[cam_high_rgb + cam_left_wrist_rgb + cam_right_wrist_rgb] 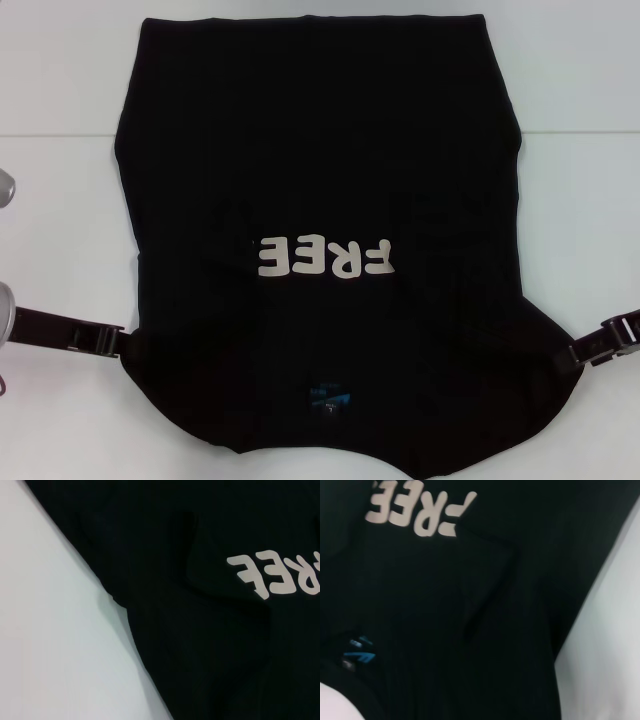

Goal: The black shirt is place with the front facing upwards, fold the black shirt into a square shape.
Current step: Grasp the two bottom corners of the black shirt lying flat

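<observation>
The collar end of the black shirt (320, 200) lies nearest to me, with the small blue neck label (328, 398) at my edge of the white table (60, 200). The shirt is spread flat, front up. The cream lettering "FREE" (327, 258) reads upside down from my position. The hem lies at the far side.

The shirt's long axis runs directly away from me, collar near, hem far. The sleeves still stick out at the sides near the collar end.

My left gripper (112, 340) is at the shirt's left edge near the shoulder. My right gripper (578, 352) is at the right edge at about the same level. Each meets the cloth at its margin. I cannot tell whether either set of fingers is spread or closed on fabric, because black cloth and black fingers merge there.

The two grippers stand opposite each other across the short axis, at the collar end. Neither arm is nearer than the other. In my judgement, the next fold carries the near end along the long axis toward the hem.
</observation>
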Robot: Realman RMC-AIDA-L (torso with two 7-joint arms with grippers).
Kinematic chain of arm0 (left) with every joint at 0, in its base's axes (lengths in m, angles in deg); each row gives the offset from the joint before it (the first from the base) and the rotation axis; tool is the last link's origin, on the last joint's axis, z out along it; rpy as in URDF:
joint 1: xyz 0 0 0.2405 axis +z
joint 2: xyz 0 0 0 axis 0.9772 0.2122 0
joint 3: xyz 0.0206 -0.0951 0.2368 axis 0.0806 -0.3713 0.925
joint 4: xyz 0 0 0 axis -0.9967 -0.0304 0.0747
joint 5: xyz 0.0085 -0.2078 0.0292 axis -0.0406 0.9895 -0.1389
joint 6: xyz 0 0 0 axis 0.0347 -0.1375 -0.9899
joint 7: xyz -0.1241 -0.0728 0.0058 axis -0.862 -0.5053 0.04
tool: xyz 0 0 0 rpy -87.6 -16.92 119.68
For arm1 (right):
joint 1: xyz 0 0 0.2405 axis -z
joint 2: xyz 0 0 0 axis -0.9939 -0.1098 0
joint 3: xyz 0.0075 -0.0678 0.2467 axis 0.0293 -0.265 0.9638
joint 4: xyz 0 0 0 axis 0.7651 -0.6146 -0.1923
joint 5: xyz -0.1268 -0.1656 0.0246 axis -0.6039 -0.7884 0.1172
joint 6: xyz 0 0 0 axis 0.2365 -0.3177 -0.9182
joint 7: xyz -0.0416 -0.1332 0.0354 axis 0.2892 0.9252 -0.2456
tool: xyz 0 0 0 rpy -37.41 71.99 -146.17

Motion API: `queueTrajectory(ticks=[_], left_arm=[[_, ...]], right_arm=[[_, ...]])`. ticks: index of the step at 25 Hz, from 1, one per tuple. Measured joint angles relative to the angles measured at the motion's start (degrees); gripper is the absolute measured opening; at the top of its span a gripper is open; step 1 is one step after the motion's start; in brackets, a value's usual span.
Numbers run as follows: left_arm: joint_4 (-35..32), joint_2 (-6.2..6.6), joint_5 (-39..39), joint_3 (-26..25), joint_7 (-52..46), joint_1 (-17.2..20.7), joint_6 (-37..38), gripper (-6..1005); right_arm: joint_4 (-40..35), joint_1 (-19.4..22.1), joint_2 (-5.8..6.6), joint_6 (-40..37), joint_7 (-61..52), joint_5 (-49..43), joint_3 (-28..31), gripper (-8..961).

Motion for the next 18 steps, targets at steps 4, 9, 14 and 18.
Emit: queueTrajectory(ticks=[4, 9, 14, 18], left_arm=[[0.0, -0.04, 0.0, 0.0, 0.1, 0.0, 0.1, 52], [0.0, -0.07, 0.0, 0.0, 0.6, 0.0, 0.1, 53], [0.4, -0.07, 0.0, 0.0, 1.0, 0.0, 0.0, 53], [0.9, -0.02, 0.0, -0.1, 1.6, -0.1, -0.2, 53]], right_arm=[[0.7, -0.4, -0.45, 1.4, 0.1, 0.1, -1.3, 588], [0.9, -1.0, -1.13, 2.5, 0.1, 0.3, -1.3, 473], [1.6, -1.6, -1.33, 2.7, 0.2, 0.0, -1.6, 359], [1.6, -1.6, -1.38, 2.9, 0.2, 0.2, -2.1, 195]])
